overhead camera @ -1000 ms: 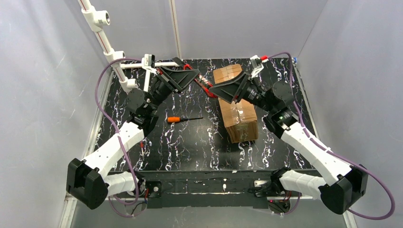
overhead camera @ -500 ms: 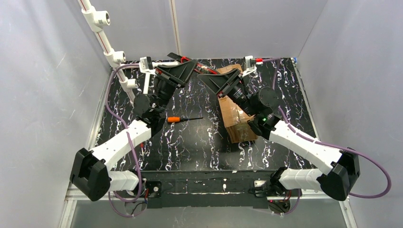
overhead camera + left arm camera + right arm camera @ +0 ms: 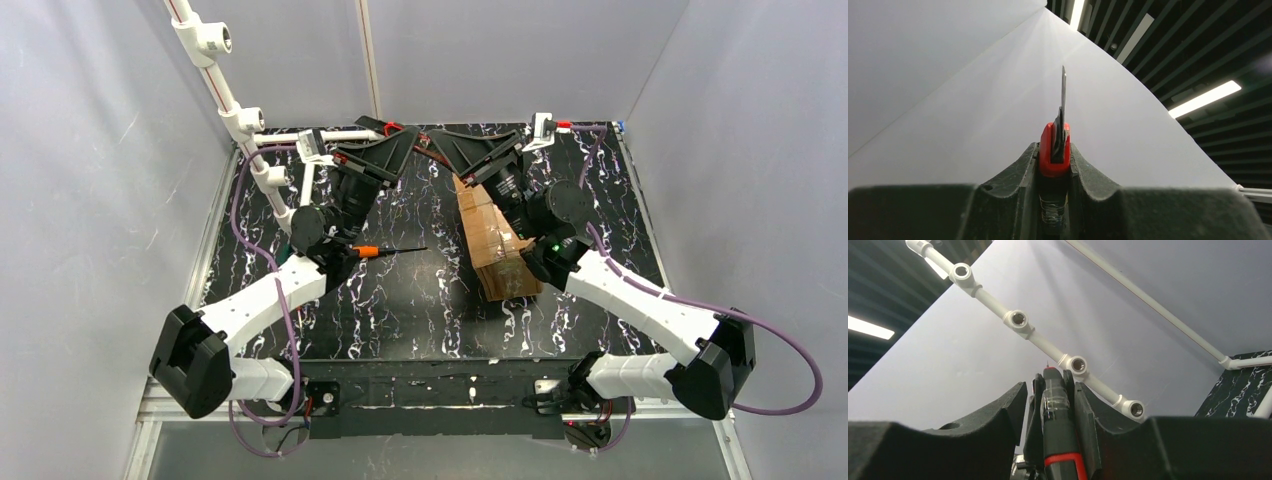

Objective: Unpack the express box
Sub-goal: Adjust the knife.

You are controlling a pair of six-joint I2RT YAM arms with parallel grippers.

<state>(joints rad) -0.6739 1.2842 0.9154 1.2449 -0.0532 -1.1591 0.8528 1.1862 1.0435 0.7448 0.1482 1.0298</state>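
The express box (image 3: 497,245), a long brown taped carton, lies right of centre on the table, partly under my right arm. Above the table's back edge my two grippers meet tip to tip around a red and black utility knife (image 3: 424,145). My left gripper (image 3: 405,140) (image 3: 1054,150) is shut on the knife's red front end (image 3: 1052,155), with the thin blade (image 3: 1063,95) sticking out beyond the fingers. My right gripper (image 3: 445,145) (image 3: 1050,387) has closed around the black, tape-wrapped handle (image 3: 1055,415).
An orange-handled screwdriver (image 3: 375,250) lies on the black marbled table (image 3: 400,300) left of centre, beside my left arm. A white pipe frame (image 3: 245,120) rises at the back left. Grey walls enclose three sides.
My right arm shifted a little toward the back beside the left gripper and its jaws closed around the knife handle. The left arm kept the knife about where it was. The box has not moved.
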